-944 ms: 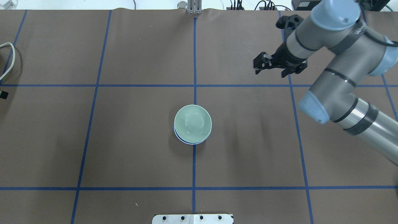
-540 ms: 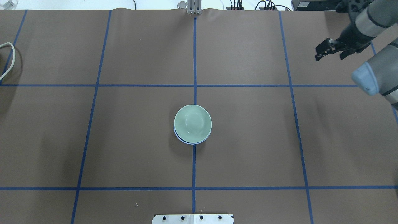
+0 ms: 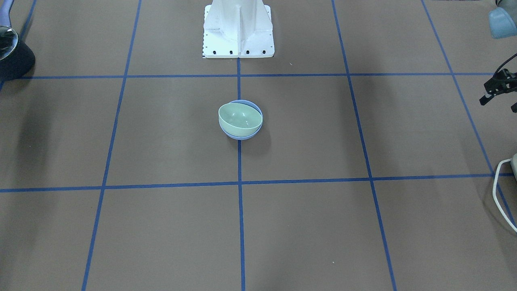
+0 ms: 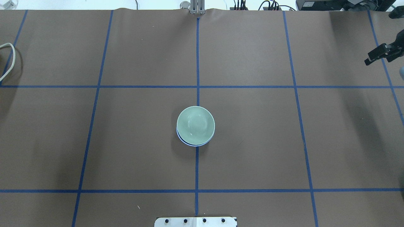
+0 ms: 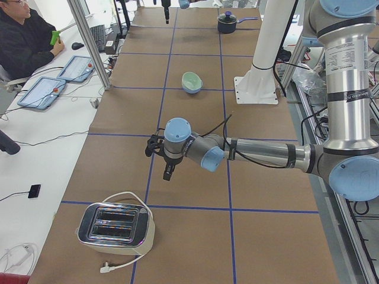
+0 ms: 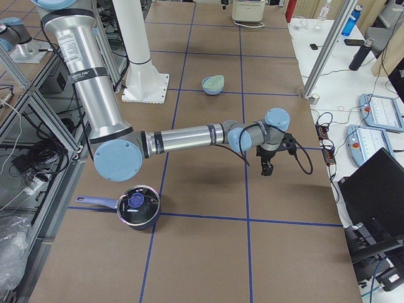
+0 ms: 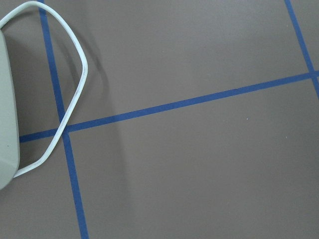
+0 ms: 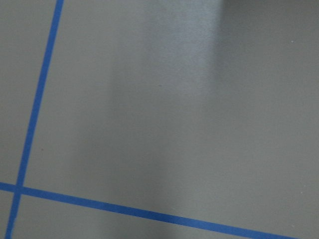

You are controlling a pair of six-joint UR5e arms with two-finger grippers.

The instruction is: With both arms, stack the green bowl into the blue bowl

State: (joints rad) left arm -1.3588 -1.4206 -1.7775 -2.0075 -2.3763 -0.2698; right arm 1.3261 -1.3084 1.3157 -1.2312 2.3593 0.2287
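Two bowls nested mid-table, green bowl (image 4: 195, 124) inside blue bowl (image 3: 241, 136): looks done. Left gripper (image 3: 494, 91) and right gripper (image 4: 377, 55) sit far out, empty; fingers wide open.

— Can you see the blue bowl (image 3: 240, 136)?
— Only a crescent of it. The green bowl (image 3: 239, 116) covers the rest.
— And the grippers?
— The right gripper (image 4: 377, 56) is cut off by my overhead's right edge, the left gripper (image 3: 496, 89) by the front view's right edge. Both grippers' jaws stand wide open.
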